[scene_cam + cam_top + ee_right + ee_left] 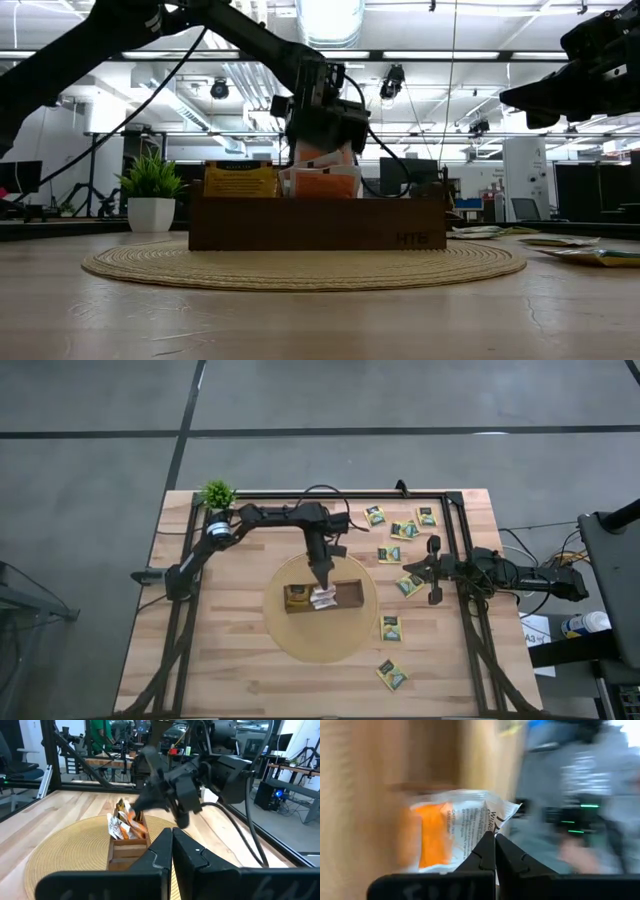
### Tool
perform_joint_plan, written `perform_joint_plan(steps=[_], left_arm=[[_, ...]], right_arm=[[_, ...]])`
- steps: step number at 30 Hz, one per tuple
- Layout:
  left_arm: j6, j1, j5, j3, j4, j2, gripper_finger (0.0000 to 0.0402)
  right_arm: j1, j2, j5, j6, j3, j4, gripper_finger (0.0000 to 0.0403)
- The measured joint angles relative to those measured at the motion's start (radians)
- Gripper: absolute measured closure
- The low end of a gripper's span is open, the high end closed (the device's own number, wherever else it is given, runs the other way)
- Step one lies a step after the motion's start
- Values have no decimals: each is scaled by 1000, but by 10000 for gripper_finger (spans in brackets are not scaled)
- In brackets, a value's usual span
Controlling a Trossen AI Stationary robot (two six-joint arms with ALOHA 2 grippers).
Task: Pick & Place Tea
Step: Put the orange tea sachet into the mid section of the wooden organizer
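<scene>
Over the tray (350, 593), left pincer (323, 589) pointing down, closed on sachet (322, 598).

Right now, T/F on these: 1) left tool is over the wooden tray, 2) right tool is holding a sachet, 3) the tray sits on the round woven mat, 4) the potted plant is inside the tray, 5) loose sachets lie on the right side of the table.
1) The left tool is over the wooden tray: true; it is shut on a white-and-orange sachet.
2) False. The right tool is shut and empty, above the table's right side.
3) True, the tray sits on the round woven mat.
4) False. The potted plant stands at the far left corner.
5) True, loose sachets lie there.
</scene>
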Motion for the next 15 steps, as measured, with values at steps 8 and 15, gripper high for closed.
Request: perform_joint_plan(steps=[8, 15], left_arm=[[-8, 1, 224, 82, -37, -1, 401], [-18, 7, 227, 113, -77, -2, 401]], right_arm=[[0, 0, 0, 0, 0, 0, 394], [0, 0, 0, 0, 0, 0, 394]])
